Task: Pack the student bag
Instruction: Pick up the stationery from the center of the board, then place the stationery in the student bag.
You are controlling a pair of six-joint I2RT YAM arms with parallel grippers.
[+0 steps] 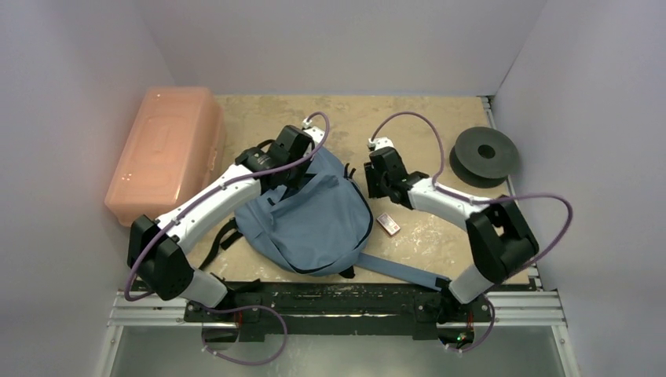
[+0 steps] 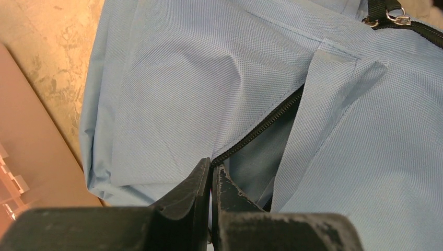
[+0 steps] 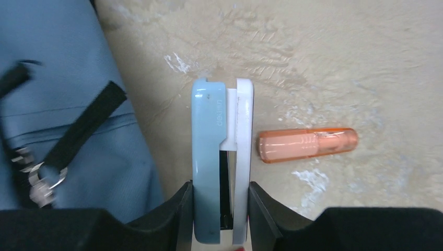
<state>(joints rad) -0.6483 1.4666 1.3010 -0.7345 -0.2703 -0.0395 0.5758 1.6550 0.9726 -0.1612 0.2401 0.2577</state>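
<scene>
The blue-grey student bag [image 1: 314,220] lies on the table between the arms, its black zipper [image 2: 261,128] partly open. My left gripper [image 2: 211,166] is shut on the bag's fabric edge at the zipper opening, near the bag's top [image 1: 294,177]. My right gripper [image 3: 221,188] is shut on a light blue and white stapler [image 3: 206,157] and holds it just right of the bag [image 3: 57,78], above the table [image 1: 375,181]. A translucent orange tube [image 3: 308,145] lies on the table beside the stapler's tip.
A salmon-pink plastic box [image 1: 165,153] stands at the far left. A black spool [image 1: 484,155] sits at the far right. A small red and white item [image 1: 388,225] lies right of the bag. The bag's straps trail toward the arm bases.
</scene>
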